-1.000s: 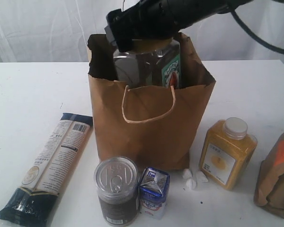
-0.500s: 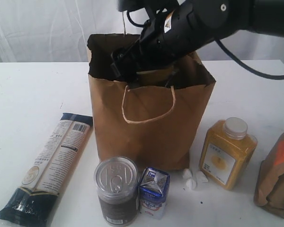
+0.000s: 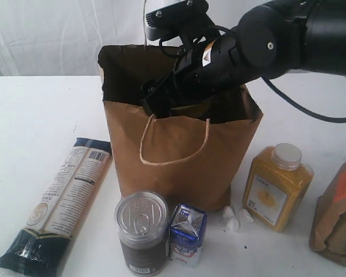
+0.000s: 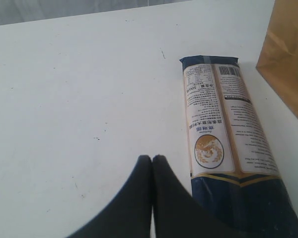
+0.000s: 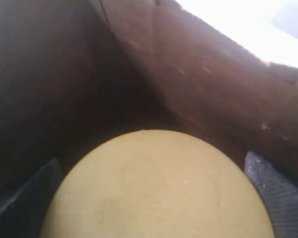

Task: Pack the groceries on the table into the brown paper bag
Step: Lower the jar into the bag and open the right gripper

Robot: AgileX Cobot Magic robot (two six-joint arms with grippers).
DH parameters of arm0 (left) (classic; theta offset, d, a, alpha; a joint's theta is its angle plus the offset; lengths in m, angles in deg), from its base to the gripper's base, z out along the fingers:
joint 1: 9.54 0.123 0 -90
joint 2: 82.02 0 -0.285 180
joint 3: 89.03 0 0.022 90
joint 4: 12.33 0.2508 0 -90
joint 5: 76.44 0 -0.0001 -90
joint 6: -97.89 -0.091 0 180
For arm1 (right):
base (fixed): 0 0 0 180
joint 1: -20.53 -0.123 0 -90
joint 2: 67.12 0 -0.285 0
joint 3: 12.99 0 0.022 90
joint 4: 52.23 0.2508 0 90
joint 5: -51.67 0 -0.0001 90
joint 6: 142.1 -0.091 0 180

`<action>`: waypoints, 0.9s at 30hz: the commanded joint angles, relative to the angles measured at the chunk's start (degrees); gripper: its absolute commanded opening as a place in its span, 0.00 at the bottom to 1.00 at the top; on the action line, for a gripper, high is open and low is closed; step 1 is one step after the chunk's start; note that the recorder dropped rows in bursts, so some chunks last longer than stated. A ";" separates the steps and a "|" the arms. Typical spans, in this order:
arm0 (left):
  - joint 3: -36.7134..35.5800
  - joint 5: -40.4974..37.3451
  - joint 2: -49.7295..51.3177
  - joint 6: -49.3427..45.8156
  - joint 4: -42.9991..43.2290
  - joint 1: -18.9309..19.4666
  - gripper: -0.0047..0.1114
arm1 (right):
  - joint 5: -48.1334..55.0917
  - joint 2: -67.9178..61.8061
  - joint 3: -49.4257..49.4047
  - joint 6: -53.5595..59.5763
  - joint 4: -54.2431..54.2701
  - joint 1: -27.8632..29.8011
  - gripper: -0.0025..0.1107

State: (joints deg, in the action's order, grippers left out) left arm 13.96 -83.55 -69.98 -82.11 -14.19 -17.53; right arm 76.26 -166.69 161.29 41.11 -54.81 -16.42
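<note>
Packing scene on the white worktop (image 3: 34, 115). The brown paper bag (image 3: 219, 167) stands upright at centre, mouth open, one twisted loop handle hanging down its near face. The right arm (image 3: 265, 40) reaches in over the ragged rim, so from outside its tool is hidden by the bag wall. In the right wrist view the right tool (image 5: 149, 208) is inside the bag with the brown walls close around it. Its dark fingers (image 5: 278, 193) are spread wide on either side of the lid of the gold-lidded clear jar (image 5: 154, 168) — pinching the jar across its full width. The jar's body cannot be seen. The left tool (image 4: 152, 157) is off to the side with its fingers pressed together, holding nothing, above bare worktop just beside the long navy-cream packet (image 4: 228, 144). That packet lies flat to the left of the bag. In front of the bag stand the silver-topped can (image 3: 142, 231) and the small blue-white carton (image 3: 188, 234), side by side and apparently touching. To the bag's right stands the yellow-grain bottle (image 3: 277, 187), white cap on, with small white lumps (image 3: 235, 219) near its base — and the brown pouch with orange label (image 3: 337, 213) is at the far right edge.
</note>
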 commanded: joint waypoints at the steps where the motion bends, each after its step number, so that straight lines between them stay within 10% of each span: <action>1: -0.21 -0.22 -0.27 0.00 -0.44 0.13 0.04 | -1.95 0.45 -0.24 0.54 -0.18 0.84 0.02; 7: -0.21 -0.22 -0.27 0.00 -0.44 0.13 0.04 | -1.79 0.45 -0.24 -0.73 -0.12 1.00 0.23; 13: -0.21 -0.22 -0.27 0.00 -0.44 0.13 0.04 | -1.18 0.72 -0.24 -0.73 0.47 1.00 0.67; 27: -0.21 -0.22 -0.27 0.00 -0.44 0.13 0.04 | 2.21 2.33 -0.24 -0.86 0.24 1.00 0.69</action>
State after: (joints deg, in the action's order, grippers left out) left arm 13.96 -83.55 -69.98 -82.11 -14.19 -17.53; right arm 78.70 -164.47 161.06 40.49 -54.20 -15.79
